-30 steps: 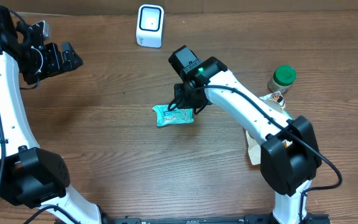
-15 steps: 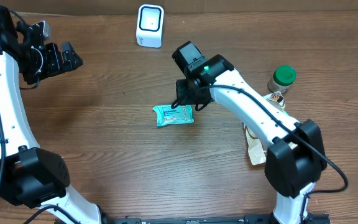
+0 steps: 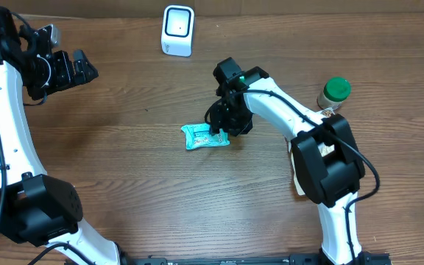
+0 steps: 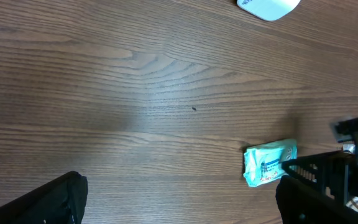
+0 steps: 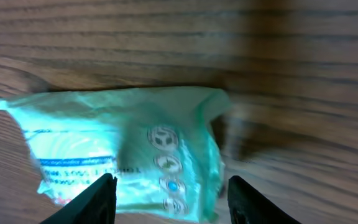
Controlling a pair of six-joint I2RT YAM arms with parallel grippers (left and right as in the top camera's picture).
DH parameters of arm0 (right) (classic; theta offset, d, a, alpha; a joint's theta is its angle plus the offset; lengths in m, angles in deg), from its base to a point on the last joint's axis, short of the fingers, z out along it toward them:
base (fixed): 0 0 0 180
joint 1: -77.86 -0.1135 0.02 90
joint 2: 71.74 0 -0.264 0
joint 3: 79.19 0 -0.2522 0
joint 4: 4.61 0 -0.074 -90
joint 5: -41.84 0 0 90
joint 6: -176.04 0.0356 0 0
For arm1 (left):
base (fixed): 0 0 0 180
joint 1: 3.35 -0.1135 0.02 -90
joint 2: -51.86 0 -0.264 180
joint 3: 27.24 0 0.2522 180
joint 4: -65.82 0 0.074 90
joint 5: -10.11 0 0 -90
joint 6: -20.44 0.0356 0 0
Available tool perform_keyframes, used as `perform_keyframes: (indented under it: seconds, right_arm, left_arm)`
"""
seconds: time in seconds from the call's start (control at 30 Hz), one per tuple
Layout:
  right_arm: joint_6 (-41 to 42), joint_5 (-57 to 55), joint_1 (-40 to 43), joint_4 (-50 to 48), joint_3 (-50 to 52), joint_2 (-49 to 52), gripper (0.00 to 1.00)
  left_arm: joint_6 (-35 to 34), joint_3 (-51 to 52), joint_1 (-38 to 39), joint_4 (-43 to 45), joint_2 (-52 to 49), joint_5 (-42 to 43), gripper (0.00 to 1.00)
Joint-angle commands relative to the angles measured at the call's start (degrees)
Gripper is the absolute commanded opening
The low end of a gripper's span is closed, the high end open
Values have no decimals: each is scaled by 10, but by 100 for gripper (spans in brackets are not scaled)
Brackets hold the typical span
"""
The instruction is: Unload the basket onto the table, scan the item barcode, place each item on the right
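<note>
Overhead view: the teal packet (image 3: 205,137) lies flat on the desk (image 3: 138,191), near the middle, and the right pincer (image 3: 221,131) stands directly over its right end. The white scanner (image 3: 177,30) is well apart from it, at the far edge of the desk. The left pincer (image 3: 76,70) hangs spread wide and empty at the left side, far from everything.

From the right wrist camera, the 2 fingers (image 5: 101,199) are apart, with the packet showing between and beyond them. I see no pinch on it; the pincer is spread and the packet rests on the wood.

Several things could go wrong from here, in my judgement.

1. The packet is thin, shiny film lying flat. If the fingers press together from above, they may slide over the film and take nothing, or scrape on the desk.
2. The fingers may catch only 1 edge or corner. Then the soft packet would hang and fold, and the printed side could turn away from the scanner window.
3. Some small print shows on the upper face, but I cannot tell where the barcode is. If it is on the lower face, carrying the packet to the scanner without turning it gives no reading.
4. The jar with the green lid (image 3: 336,91) stands just beside the right arm. A wide swing toward the scanner could knock it over.
</note>
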Motion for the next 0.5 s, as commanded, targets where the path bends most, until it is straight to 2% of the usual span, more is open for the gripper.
perform_keyframes:
  seconds: [0.0,0.07,0.2,0.23,0.27,0.47]
  right_arm:
    - [2,53,-3,-4,2,48,54]
    - [45,62,-3,-4,2,69,51]
    - [72,61,-3,-11,2,76,29]
    - [72,61,-3,-12,2,76,20]
    - [72,61,-2,-12,2,76,6]
    - [69,61,5,-5,-15,69,4]
  left_arm:
    - [11,-6,4,0,4,-1,100]
    - [11,-6,4,0,4,-1,100]
    - [11,-6,4,0,4,-1,100]
    - [11,-6,4,0,4,-1,100]
    - [11,-6,4,0,4,-1,100]
    - [11,-6,4,0,4,-1,100]
